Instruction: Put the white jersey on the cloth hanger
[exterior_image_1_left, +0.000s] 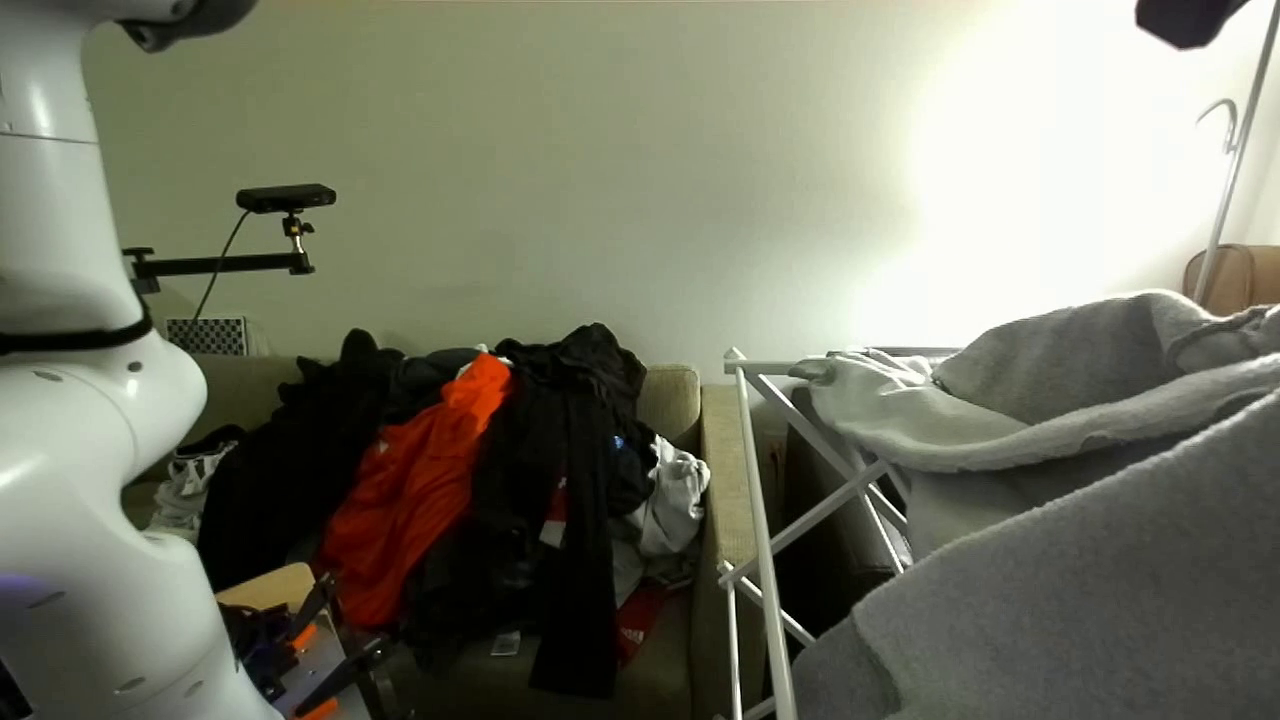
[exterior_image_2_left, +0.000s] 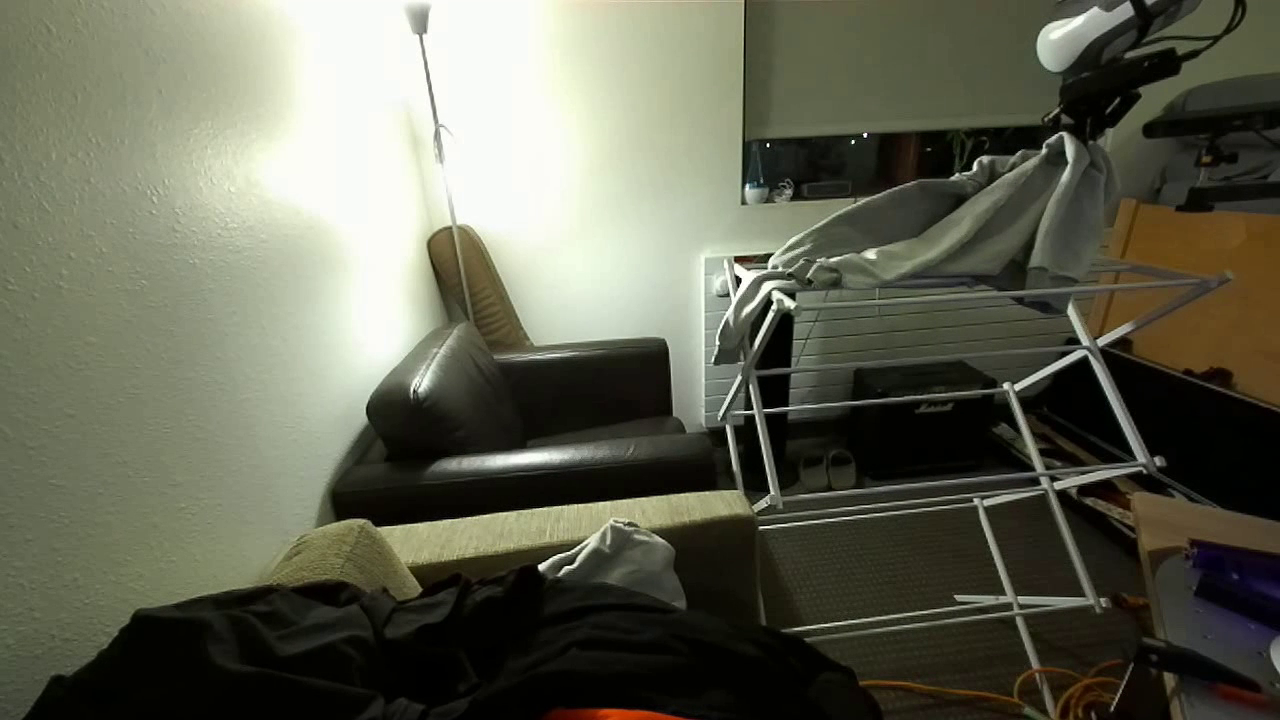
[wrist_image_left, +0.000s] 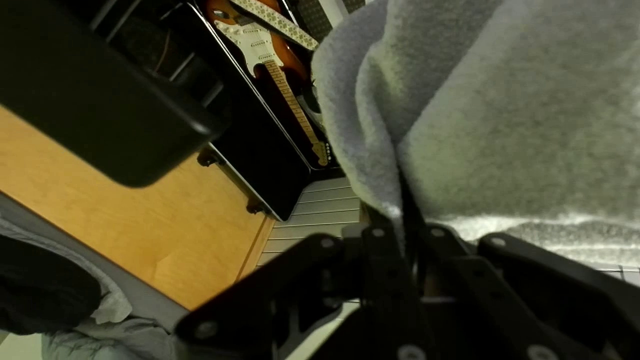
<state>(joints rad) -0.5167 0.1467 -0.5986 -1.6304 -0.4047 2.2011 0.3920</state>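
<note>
Your Robotiq gripper (exterior_image_2_left: 1088, 128) clamps the fleece jersey (exterior_image_2_left: 1000, 230) above the drying rack (exterior_image_2_left: 1090, 346). The rest hangs below, across the rack.

In an exterior view the jersey (exterior_image_2_left: 930, 242), pale grey and fleecy, slopes over the unfolded white rack (exterior_image_2_left: 1048, 484), its right end gathered high in the claw (exterior_image_2_left: 1086, 130), its left end drooping over the rack's left edge.

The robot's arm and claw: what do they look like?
The arm is glossy white, with rounded segments and a black band around it. The claw is black and angular, with pale round screw heads; dark cables loop above it.
</note>
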